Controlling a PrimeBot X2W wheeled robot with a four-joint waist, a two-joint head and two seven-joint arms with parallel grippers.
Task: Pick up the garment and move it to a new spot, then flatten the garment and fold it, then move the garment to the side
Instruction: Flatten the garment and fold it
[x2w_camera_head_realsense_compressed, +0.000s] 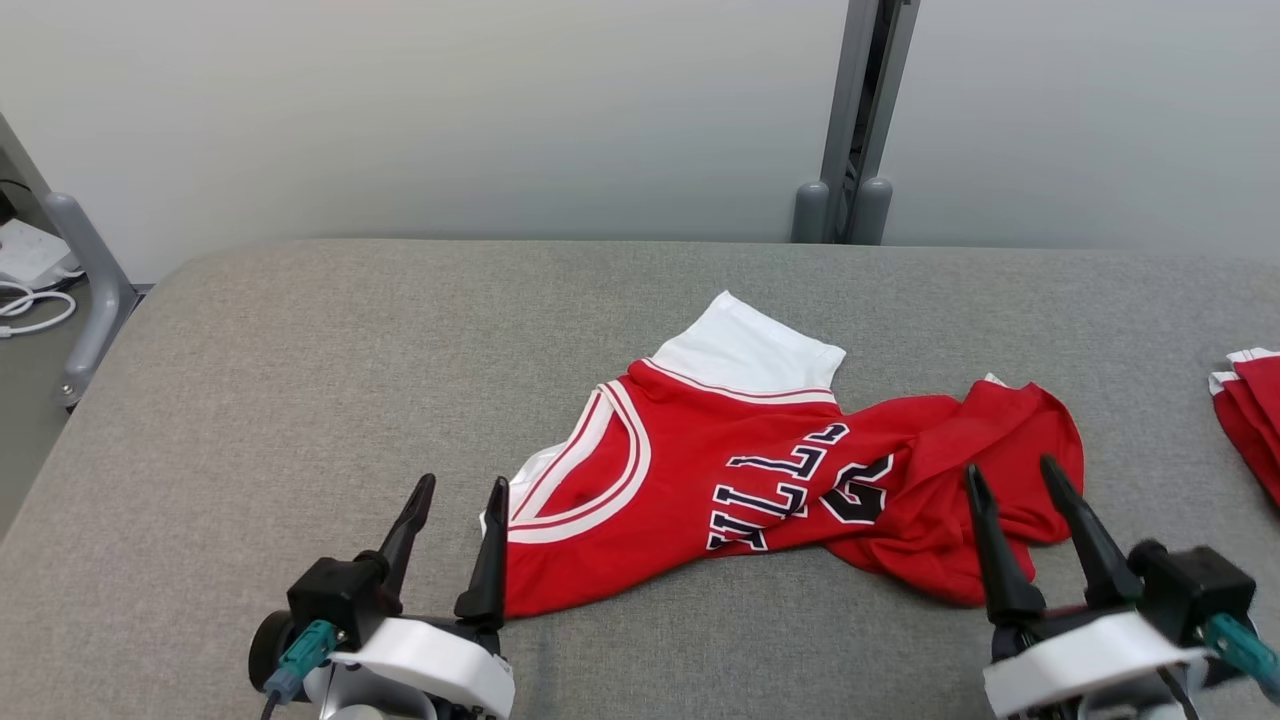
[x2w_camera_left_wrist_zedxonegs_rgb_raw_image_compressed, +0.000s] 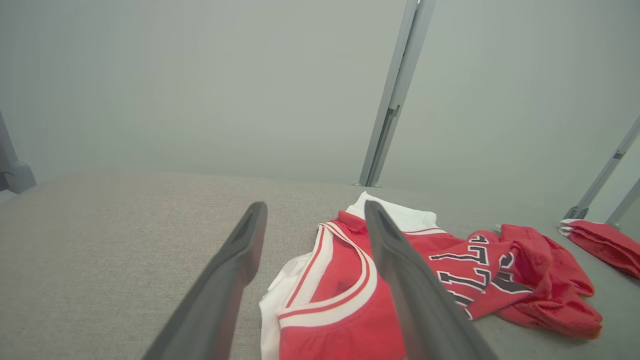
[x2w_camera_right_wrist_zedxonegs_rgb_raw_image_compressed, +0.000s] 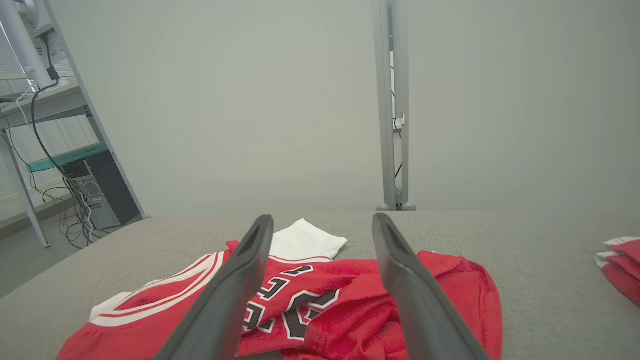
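Crumpled jersey (x2w_camera_head_realsense_compressed: 760, 470) on the worktop (x2w_camera_head_realsense_compressed: 300, 350), both hands empty.
My left hand (x2w_camera_head_realsense_compressed: 462, 485) and right hand (x2w_camera_head_realsense_compressed: 1010, 468) stand wide open at its near edge; another red garment (x2w_camera_head_realsense_compressed: 1255, 410) lies far right.

On the jersey (x2w_camera_head_realsense_compressed: 700, 470), the crumpled right end is burying part of the black lettering (x2w_camera_head_realsense_compressed: 770, 490), so the word and number are reading only in fragments from the head view. One finger of the left gripper (x2w_camera_head_realsense_compressed: 462, 487) is covering the jersey's near-left edge, and the fingers of the right gripper (x2w_camera_head_realsense_compressed: 1008, 468) are masking some of the bunched cloth. At the right edge of the bench (x2w_camera_head_realsense_compressed: 300, 380), the frame is cutting off a second red-and-white garment (x2w_camera_head_realsense_compressed: 1250, 400), leaving its kind untellable. The bottom edge is cropping both grippers' bases and the bench's near side.
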